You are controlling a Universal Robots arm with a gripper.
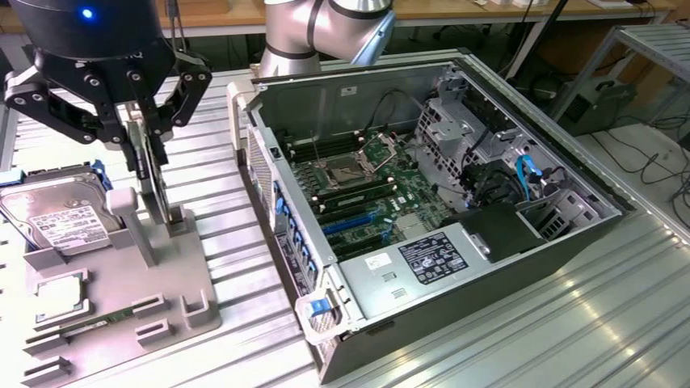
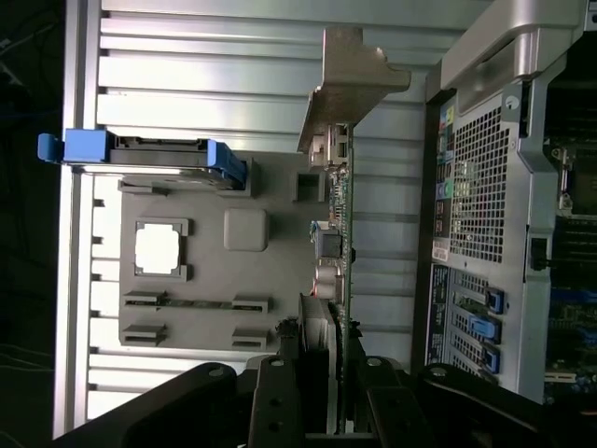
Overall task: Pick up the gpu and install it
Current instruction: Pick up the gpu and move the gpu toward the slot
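Observation:
The gpu [image 1: 154, 182] hangs upright and edge-on between the fingers of my gripper [image 1: 145, 153], which is shut on it. It stands beside the tall post of the grey fixture [image 1: 173, 299] at the exterior view's left; whether its lower edge clears the fixture I cannot tell. In the wrist view the gpu [image 2: 343, 233] shows its thin green board edge and silver end bracket [image 2: 353, 79], running out from my gripper [image 2: 331, 373]. The open computer case [image 1: 356, 105] lies on its side to the exterior view's right, with the motherboard [image 1: 372, 182] and its blue slots exposed.
On the fixture rest a silver hard drive [image 1: 60, 218] with blue rails, a square chip [image 1: 60, 295] and a narrow memory stick [image 1: 97, 323]. The case's rear panel [image 2: 476, 196] sits close beside the gpu. A ribbed metal table [image 1: 561, 323] carries everything.

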